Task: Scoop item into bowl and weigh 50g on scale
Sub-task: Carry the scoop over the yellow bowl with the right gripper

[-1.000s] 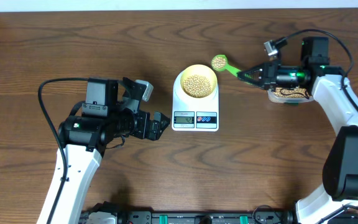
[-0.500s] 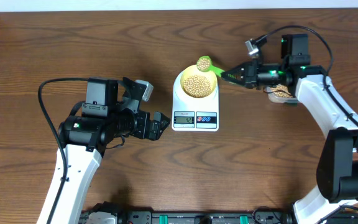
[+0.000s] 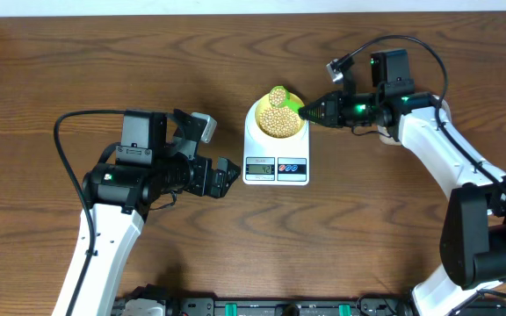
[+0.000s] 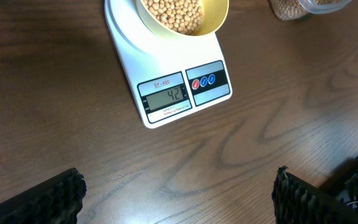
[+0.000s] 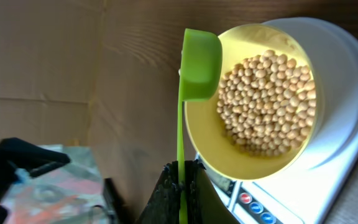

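Tan-beige beans (image 5: 263, 102) lie in a pale yellow bowl (image 5: 207, 134). The scale (image 4: 166, 56) is white, with a grey display (image 4: 169, 96) and red and blue buttons (image 4: 203, 81). The scoop (image 5: 201, 62) is bright green. The table (image 4: 260, 143) is dark brown with wavy wood grain. The left hand (image 4: 179, 202) has black ribbed fingers (image 4: 42, 199).

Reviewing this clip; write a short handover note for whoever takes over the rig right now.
Left gripper: open, empty, beside the scale.
Right gripper: shut on the green scoop by its handle; loaded scoop at the bowl rim.
Bowl sits on the scale, part-filled with beans.
Done: display appears to read 42.
To do: tip beans in slowly until it reads 50.
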Available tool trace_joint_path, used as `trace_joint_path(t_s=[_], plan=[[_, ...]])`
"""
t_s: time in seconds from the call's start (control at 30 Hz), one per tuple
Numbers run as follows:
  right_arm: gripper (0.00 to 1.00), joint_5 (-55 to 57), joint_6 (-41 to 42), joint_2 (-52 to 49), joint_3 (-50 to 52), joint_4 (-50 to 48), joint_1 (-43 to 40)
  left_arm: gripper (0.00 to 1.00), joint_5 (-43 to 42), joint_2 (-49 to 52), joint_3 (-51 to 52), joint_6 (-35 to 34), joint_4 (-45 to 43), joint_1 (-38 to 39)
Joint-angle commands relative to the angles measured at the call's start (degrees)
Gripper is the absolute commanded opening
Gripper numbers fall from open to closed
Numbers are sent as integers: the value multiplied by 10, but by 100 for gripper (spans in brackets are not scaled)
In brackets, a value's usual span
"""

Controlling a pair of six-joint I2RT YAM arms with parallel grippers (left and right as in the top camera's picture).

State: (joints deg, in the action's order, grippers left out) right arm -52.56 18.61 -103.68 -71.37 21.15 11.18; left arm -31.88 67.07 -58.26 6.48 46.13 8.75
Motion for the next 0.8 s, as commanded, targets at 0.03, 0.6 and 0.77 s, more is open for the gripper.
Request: trace_joint_path(t_s=[0.03,0.6,0.77], plan=[[1,31,-55,-6,2,-2,12,98,-9,0,-1,10,1,1],[1,60,-154,-6,2,-1,17,98,-9,0,-1,10,1,1],[1,60,-174,-6,2,4,18,98,-9,0,-1,10,1,1]])
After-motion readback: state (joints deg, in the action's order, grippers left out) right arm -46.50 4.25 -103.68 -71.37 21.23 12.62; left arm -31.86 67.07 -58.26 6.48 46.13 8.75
